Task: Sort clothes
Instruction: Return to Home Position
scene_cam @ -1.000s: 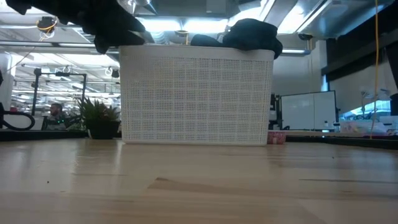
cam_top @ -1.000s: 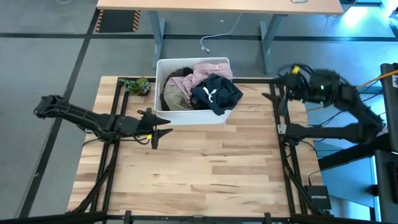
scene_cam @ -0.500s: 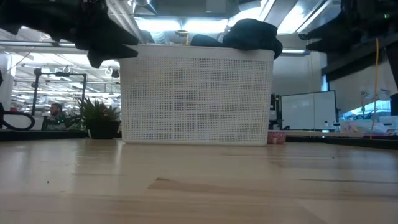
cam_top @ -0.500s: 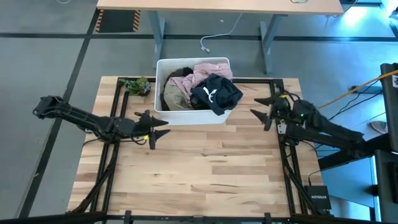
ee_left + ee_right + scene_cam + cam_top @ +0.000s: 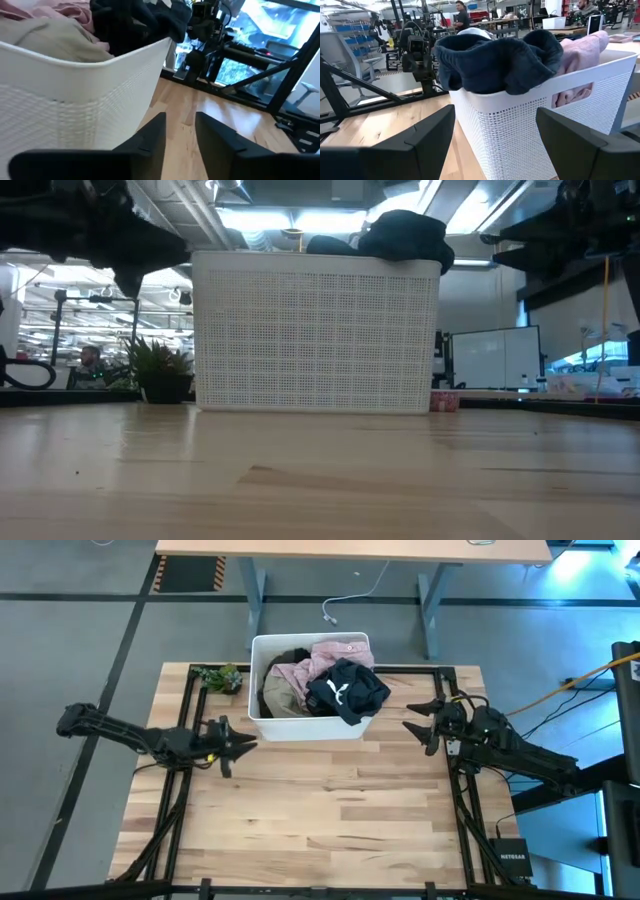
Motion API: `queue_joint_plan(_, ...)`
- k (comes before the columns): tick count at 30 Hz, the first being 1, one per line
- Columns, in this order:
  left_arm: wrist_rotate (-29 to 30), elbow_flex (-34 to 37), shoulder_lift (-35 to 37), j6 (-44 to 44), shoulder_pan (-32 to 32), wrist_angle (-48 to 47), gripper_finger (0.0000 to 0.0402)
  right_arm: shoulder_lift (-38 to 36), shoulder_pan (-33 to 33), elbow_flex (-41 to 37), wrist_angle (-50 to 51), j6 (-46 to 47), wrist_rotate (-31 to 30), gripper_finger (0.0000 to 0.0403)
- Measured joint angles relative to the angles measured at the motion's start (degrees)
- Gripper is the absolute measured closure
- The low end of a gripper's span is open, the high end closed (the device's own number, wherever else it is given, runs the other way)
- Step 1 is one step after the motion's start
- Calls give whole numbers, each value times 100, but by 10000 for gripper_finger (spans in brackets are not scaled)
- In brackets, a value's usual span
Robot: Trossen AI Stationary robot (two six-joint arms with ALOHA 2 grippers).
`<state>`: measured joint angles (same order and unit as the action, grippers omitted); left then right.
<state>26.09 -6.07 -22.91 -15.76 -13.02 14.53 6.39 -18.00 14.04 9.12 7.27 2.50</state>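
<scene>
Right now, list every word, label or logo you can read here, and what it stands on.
"NETGEAR": on the small dark box by the table's right edge.
White logo on the black garment: a picture, no letters.
Signs in the room behind: too blurred to read.

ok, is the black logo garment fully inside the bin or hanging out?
Partly hanging out: the black logo garment drapes over the rim of the white bin and bulges above it in the low view.

Bright overhead light, ceiling lights (image 5: 262,222) glaring, soft shadows
</scene>
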Motion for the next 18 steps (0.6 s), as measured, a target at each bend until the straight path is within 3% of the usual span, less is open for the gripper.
queue_joint_plan(11, -203, 482, 1615, 425, 0, -441, 395, 0, 0, 0, 246, -42, -190, 107)
queue_joint_plan(18, -430, 551, 2270, 786, 0, -845, 400, -8, 0, -116, 285, -59, -181, 107)
